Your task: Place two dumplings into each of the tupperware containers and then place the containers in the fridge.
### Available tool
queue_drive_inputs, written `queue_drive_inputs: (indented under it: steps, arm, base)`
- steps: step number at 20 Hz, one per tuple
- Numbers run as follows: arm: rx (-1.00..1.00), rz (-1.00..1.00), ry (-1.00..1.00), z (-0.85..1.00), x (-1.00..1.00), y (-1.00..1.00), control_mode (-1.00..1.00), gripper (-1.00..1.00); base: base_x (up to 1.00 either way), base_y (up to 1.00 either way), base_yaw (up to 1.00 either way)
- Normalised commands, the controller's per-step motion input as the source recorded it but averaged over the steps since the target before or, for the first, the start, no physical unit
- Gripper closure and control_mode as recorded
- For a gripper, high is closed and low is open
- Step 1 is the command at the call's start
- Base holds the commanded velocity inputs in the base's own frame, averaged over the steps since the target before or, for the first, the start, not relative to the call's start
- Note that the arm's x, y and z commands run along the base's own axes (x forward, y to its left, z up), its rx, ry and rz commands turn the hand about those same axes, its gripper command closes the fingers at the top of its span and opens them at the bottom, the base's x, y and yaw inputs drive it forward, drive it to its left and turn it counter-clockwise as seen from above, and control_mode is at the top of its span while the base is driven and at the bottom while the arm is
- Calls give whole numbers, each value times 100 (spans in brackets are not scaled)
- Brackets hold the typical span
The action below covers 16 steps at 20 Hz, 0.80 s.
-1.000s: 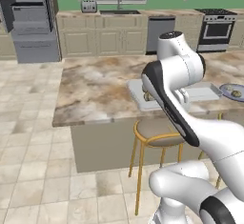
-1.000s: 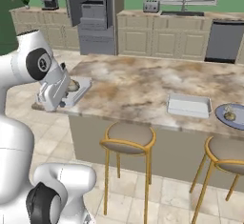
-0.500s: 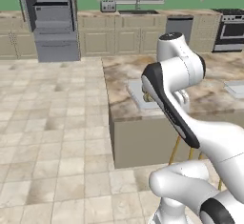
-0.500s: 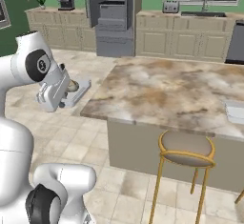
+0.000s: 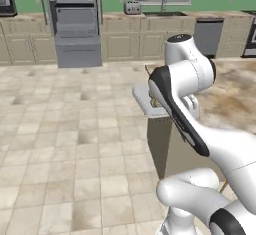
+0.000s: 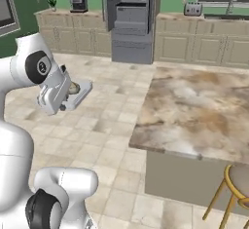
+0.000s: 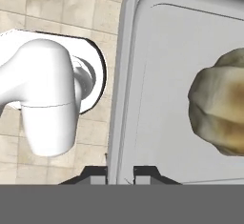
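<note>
My gripper [image 7: 120, 173] is shut on the rim of a pale tupperware container [image 7: 162, 75], which hangs in the air over the tiled floor. A tan dumpling [image 7: 221, 104] lies inside it on the right of the hand view. In the right base view the gripper [image 6: 65, 104] holds the container [image 6: 79, 91] out to the left of the island, with a dumpling [image 6: 74, 87] in it. The left base view shows the container [image 5: 141, 99] jutting left from behind my arm. The fridge [image 5: 75, 21] [image 6: 131, 18] stands open at the back wall.
The marble island counter [image 6: 199, 111] [image 5: 235, 94] lies to the right, with a yellow stool [image 6: 238, 184] at its near side. Beige cabinets, a toaster [image 5: 132, 7] and a dark dishwasher [image 5: 207, 34] line the back wall. Open tiled floor [image 5: 75, 129] stretches toward the fridge.
The base has moved, so the whole scene shifted: the island slid to the right and the fridge came nearer the middle. The container stays in my grip.
</note>
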Motion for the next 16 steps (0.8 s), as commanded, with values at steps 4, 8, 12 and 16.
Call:
queue_drive_inputs:
  steps: [4,8,12,16]
  arm:
    - [0,0,0,0,0,0,100,100]
    - [0,0,0,0,0,0,100,100]
    - [0,0,0,0,0,0,100,100]
    - [0,0,0,0,0,0,100,100]
  base:
    - [89,100,0]
    - [73,100,0]
    - [50,100,0]
    - [100,56,-11]
